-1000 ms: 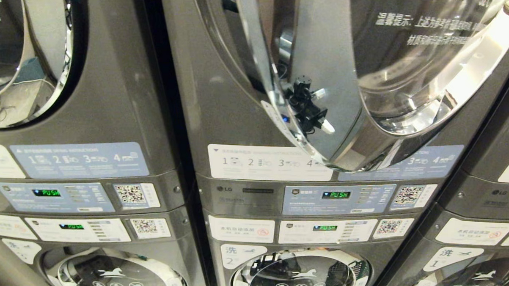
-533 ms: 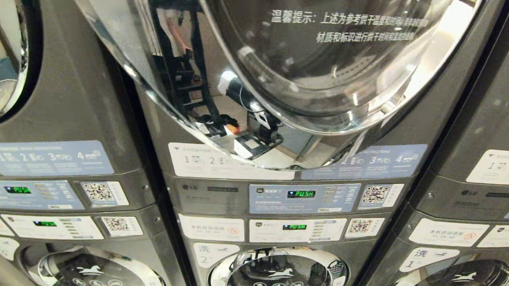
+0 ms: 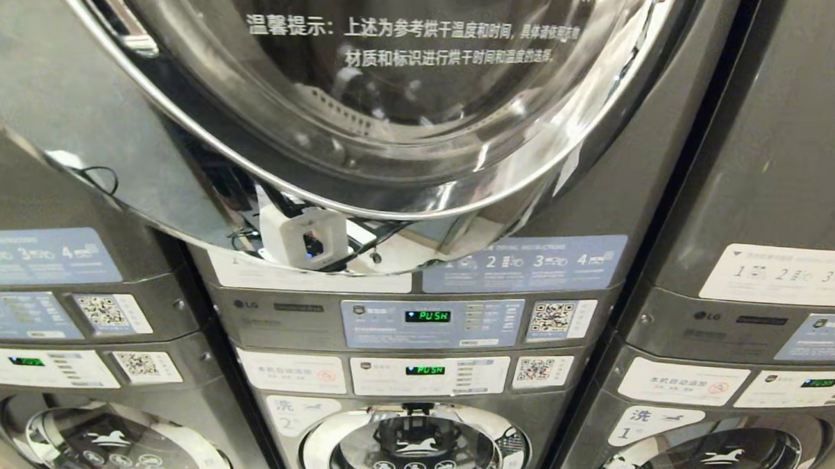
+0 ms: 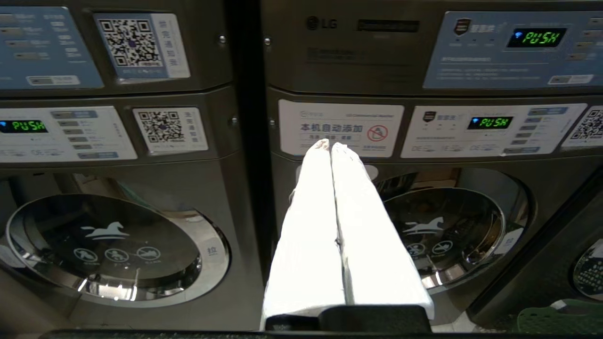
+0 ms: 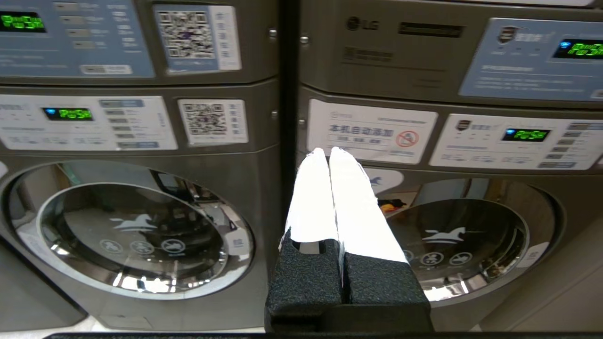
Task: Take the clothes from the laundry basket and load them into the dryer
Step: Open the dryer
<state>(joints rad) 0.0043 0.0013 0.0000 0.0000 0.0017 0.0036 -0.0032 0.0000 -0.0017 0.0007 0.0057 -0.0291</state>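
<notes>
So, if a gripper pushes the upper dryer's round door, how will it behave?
The dryer door will probably swing on its hinge rather than slide, since it seems to stand out from the machine front. Its thick glass and wide chrome rim suggest weight. The polished rim looks slippery.

I face a row of grey stacked machines; the neighbouring stack to my right stands close beside the middle one. Control panels show green "PUSH" displays, with QR code stickers alongside. Below, round washer doors bear a white horse emblem.
</notes>
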